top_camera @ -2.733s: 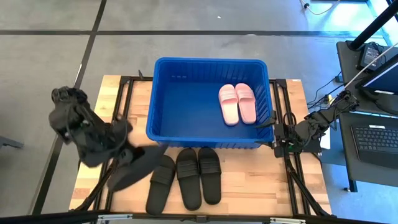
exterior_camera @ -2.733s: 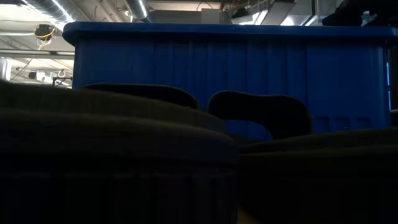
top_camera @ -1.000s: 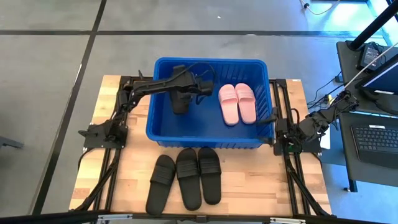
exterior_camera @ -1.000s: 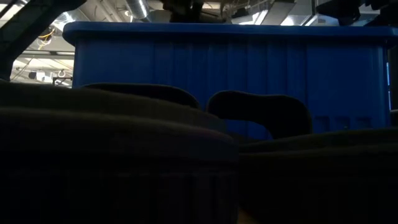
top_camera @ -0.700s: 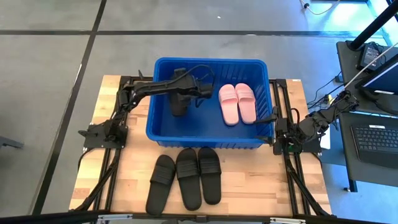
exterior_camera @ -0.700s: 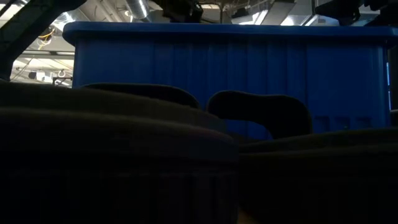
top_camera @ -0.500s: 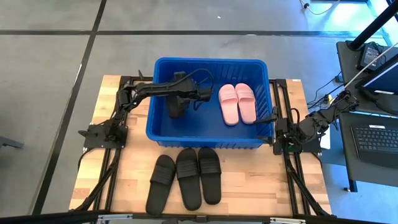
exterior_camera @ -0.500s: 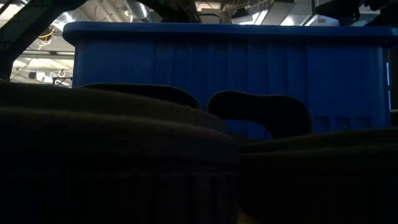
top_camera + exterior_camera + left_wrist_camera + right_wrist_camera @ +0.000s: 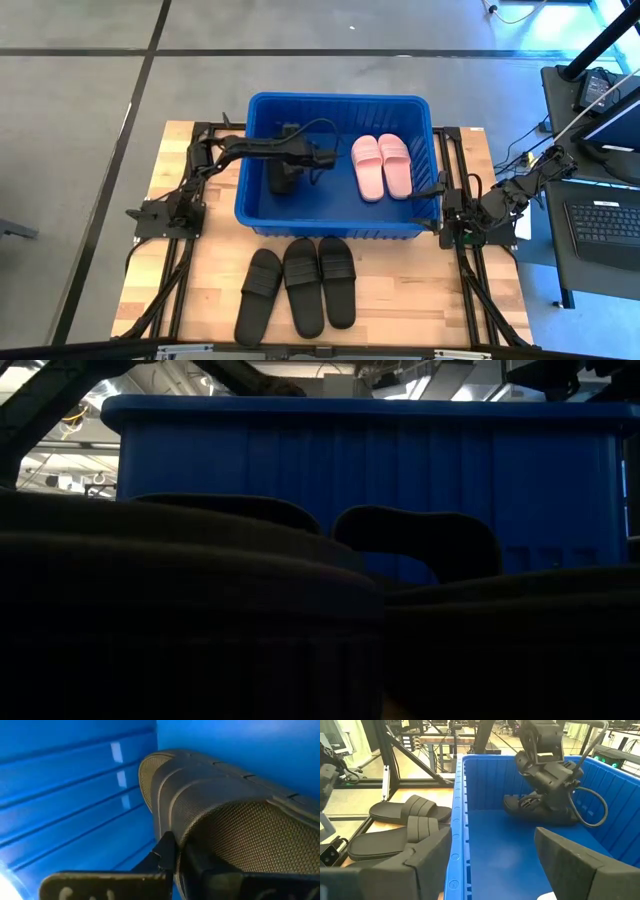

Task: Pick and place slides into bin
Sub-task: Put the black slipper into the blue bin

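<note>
A bright blue bin [image 9: 260, 205] sits at the far middle of the wooden desk [image 9: 400, 300], holding a pair of pale pink slides [image 9: 380, 165] laid side by side toward its right half and one black slide [image 9: 281, 177] low in its left half. The left arm reaches over the bin's left rim, its left tool [image 9: 283, 168] clamped tight on that black slide; the left wrist view shows the textured strap pinched between the dark fingers [image 9: 167, 855] close against the blue ribbed wall, and the right wrist view shows the sandal [image 9: 540, 810] down near the bin floor, though whether it touches the floor cannot be told. Three more black slides [image 9: 300, 288] lie in a row on the desk just in front of the bin, the leftmost angled slightly outward. The right tool [image 9: 447, 218] waits at the bin's right front corner, its fingers [image 9: 420, 862] spread wide and gripping nothing.
</note>
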Robot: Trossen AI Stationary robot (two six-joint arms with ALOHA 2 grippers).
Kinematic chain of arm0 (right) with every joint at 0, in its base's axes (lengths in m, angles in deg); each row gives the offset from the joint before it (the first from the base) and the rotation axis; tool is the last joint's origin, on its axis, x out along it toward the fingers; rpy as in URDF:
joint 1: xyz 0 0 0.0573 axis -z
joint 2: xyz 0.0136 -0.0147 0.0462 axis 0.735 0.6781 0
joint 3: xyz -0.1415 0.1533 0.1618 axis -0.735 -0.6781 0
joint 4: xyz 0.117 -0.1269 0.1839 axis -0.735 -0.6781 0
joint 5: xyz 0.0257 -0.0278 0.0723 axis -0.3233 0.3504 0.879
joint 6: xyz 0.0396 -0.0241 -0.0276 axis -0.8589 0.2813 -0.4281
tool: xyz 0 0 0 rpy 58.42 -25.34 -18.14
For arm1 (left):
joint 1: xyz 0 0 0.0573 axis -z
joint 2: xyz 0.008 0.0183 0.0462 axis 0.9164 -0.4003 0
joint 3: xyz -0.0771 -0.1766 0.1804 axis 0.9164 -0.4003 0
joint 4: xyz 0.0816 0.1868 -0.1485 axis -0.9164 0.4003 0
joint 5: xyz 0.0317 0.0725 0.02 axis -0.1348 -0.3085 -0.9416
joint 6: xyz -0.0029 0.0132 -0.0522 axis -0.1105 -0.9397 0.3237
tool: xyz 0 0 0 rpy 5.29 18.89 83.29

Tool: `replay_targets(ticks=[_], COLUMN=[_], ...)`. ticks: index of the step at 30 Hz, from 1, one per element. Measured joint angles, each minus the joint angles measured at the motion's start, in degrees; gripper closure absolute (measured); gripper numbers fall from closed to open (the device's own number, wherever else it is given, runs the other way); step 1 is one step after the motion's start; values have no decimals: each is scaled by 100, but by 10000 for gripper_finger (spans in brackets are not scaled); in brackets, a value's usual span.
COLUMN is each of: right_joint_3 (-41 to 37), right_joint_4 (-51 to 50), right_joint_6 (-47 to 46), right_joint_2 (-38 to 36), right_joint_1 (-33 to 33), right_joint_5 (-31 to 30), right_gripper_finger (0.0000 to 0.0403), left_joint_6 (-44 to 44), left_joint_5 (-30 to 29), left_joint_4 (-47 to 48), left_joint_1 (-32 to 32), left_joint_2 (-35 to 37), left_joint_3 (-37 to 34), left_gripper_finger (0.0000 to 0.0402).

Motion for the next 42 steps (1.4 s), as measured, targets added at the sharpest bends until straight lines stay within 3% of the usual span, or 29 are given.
replay_targets(ticks=[9,22,31,42], right_joint_3=[0,0,0,0], right_joint_4=[0,0,-2,-2], right_joint_6=[-11,-151,-146,-141], right_joint_2=[0,-2,0,-1], right_joint_1=[0,0,0,-2], right_joint_5=[2,8,8,8], right_gripper_finger=[118,118,118,118], left_joint_6=[184,160,-196,-110], left_joint_5=[53,484,559,665], left_joint_4=[-219,-611,-614,-617], left_joint_1=[-289,-484,-479,-454], left_joint_2=[0,0,0,6], left_joint_3=[-355,-378,-378,-376], left_gripper_finger=[333,295,220,167])
